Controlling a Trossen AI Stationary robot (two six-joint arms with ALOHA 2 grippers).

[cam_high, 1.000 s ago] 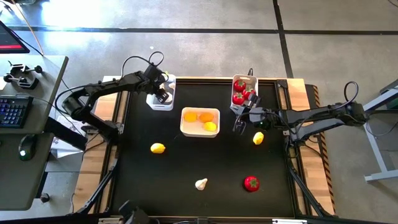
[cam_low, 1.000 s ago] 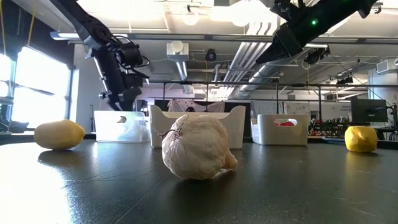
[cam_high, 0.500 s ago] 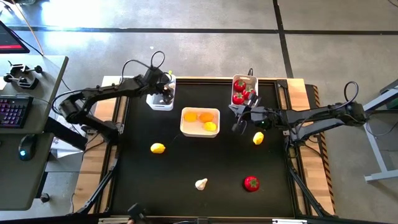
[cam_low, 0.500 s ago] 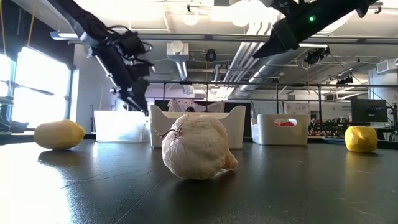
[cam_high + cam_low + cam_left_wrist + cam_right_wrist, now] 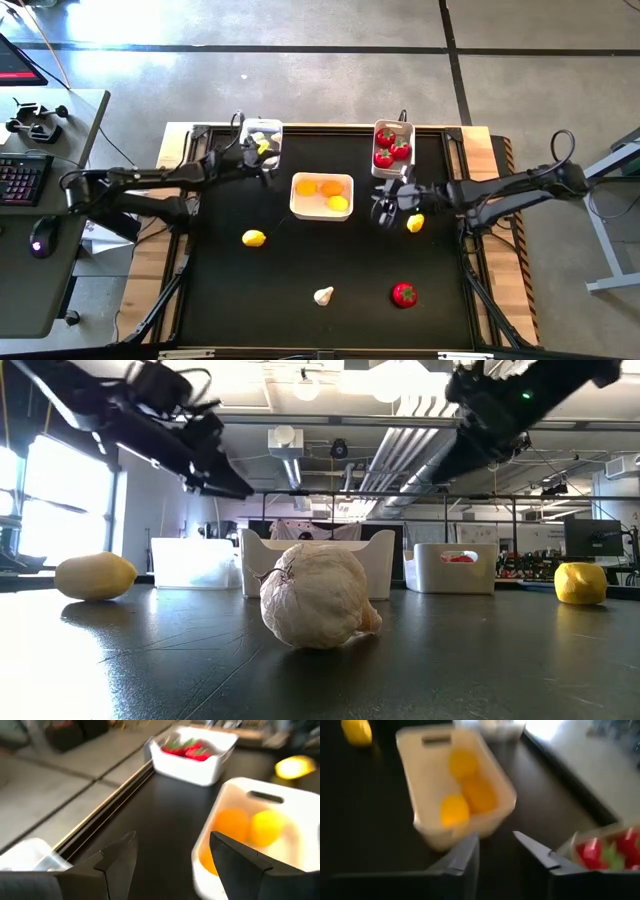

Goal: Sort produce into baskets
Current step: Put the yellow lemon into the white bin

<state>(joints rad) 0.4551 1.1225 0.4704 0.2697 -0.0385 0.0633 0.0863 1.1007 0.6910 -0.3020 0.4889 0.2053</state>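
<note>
My left gripper (image 5: 268,167) is open and empty, raised beside the near end of the left white basket (image 5: 262,135), which holds whitish pieces. My right gripper (image 5: 383,208) is open and empty, above the table between the middle basket (image 5: 322,180) of yellow and orange ovals and a loose lemon (image 5: 416,222). The right basket (image 5: 392,130) holds red fruits. A second lemon (image 5: 254,238), a garlic bulb (image 5: 323,295) and a red fruit (image 5: 404,294) lie on the black table. Both wrist views show open fingers, left (image 5: 172,837) and right (image 5: 495,836).
Wooden rails (image 5: 170,250) border the black mat on both sides. A desk with a keyboard (image 5: 20,180) stands off the table's left edge. Bare mat lies between the loose pieces in the near half.
My left gripper has come up out of the left basket and drawn a little toward the near edge, its arm now lying flatter and its fingers pointing toward the table's right. My right gripper has moved slightly toward the near edge. No produce on the table has moved.
</note>
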